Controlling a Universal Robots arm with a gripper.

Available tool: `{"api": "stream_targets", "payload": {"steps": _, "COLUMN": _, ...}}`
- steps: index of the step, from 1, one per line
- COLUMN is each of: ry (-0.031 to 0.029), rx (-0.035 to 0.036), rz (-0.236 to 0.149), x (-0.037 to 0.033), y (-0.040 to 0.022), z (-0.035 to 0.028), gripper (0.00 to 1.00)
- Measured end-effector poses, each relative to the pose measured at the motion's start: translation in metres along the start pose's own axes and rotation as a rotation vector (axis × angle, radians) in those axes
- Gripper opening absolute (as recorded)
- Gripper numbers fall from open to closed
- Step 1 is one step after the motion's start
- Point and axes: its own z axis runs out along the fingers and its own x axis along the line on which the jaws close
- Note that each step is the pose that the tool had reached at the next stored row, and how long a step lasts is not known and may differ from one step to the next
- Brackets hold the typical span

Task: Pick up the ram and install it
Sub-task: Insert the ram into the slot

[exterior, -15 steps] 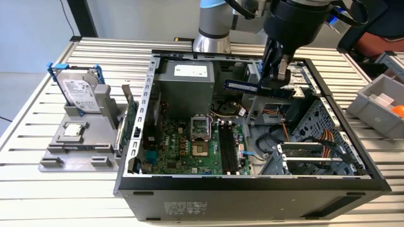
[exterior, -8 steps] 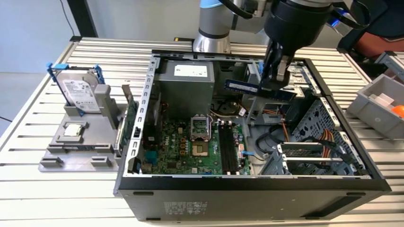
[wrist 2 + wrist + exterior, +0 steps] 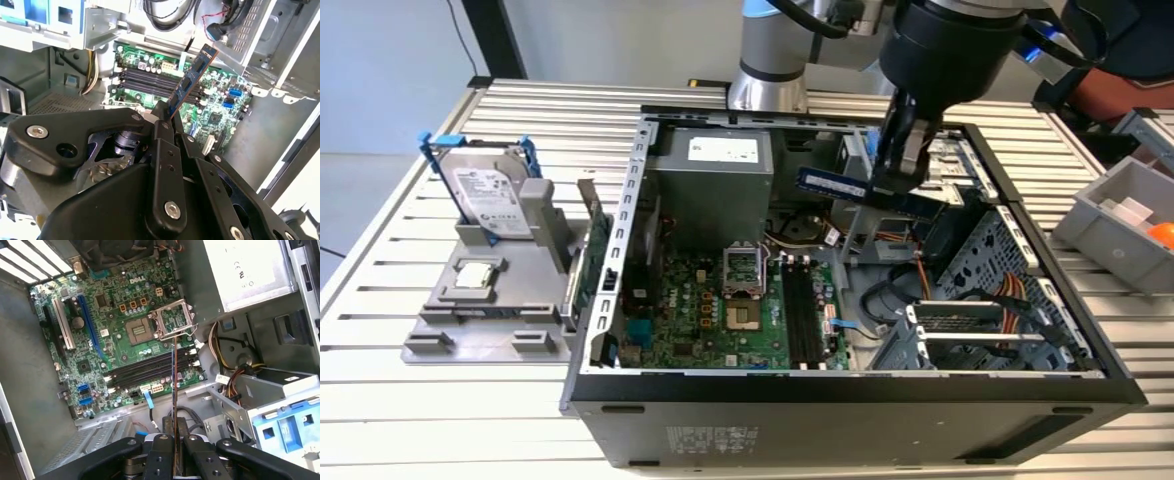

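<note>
While I hover, my pincer (image 3: 174, 440): clamped around the middle of thin blue-green circuit-board ram (image 3: 192, 77), leaving its ends free for seating.
Long black motherboard slots (image 3: 145, 369): beneath my pincer.

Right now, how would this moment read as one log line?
held: ram | fingers: shut on ram | where: over open computer case, above motherboard | installed: not yet

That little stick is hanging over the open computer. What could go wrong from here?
The gripper pinches the ram near its middle, but it might tilt or slip in the grip. The black slots are narrow; a slight misalignment could press the stick onto the motherboard beside them. The metal socket frame and loose cables sit close by and could get bumped.
</note>
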Motion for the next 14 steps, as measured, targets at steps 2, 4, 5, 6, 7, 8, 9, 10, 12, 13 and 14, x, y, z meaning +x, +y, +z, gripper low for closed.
{"api": "stream_targets", "payload": {"steps": 2, "ry": -0.0001, "rx": 0.0007, "rz": 0.018, "x": 0.0005, "y": -0.0002, "z": -0.0001, "gripper": 0.00}}
{"api": "stream_targets", "payload": {"steps": 4, "ry": -0.0004, "rx": 0.0014, "rz": 0.036, "x": 0.0011, "y": -0.0004, "z": -0.0001, "gripper": 0.00}}
{"api": "stream_targets", "payload": {"steps": 5, "ry": -0.0006, "rx": 0.0017, "rz": 0.045, "x": 0.0013, "y": -0.0005, "z": -0.0001, "gripper": 0.00}}
{"api": "stream_targets", "payload": {"steps": 6, "ry": -0.0007, "rx": 0.0020, "rz": 0.055, "x": 0.0014, "y": -0.0005, "z": -0.0001, "gripper": 0.00}}
{"api": "stream_targets", "payload": {"steps": 7, "ry": -0.0009, "rx": 0.0024, "rz": 0.065, "x": 0.0015, "y": -0.0006, "z": -0.0001, "gripper": 0.00}}
{"api": "stream_targets", "payload": {"steps": 8, "ry": -0.0010, "rx": 0.0028, "rz": 0.075, "x": 0.0017, "y": -0.0007, "z": -0.0001, "gripper": 0.00}}
{"api": "stream_targets", "payload": {"steps": 9, "ry": -0.0012, "rx": 0.0032, "rz": 0.086, "x": 0.0018, "y": -0.0007, "z": -0.0001, "gripper": 0.00}}
{"api": "stream_targets", "payload": {"steps": 10, "ry": -0.0016, "rx": 0.0044, "rz": 0.119, "x": 0.0020, "y": -0.0008, "z": -0.0002, "gripper": 0.00}}
{"api": "stream_targets", "payload": {"steps": 12, "ry": -0.0025, "rx": 0.0064, "rz": 0.174, "x": 0.0021, "y": -0.0008, "z": -0.0001, "gripper": 0.00}}
{"api": "stream_targets", "payload": {"steps": 13, "ry": -0.0027, "rx": 0.0068, "rz": 0.186, "x": 0.0021, "y": -0.0008, "z": -0.0001, "gripper": 0.00}}
{"api": "stream_targets", "payload": {"steps": 14, "ry": -0.0029, "rx": 0.0073, "rz": 0.199, "x": 0.0021, "y": -0.0008, "z": -0.0001, "gripper": 0.00}}
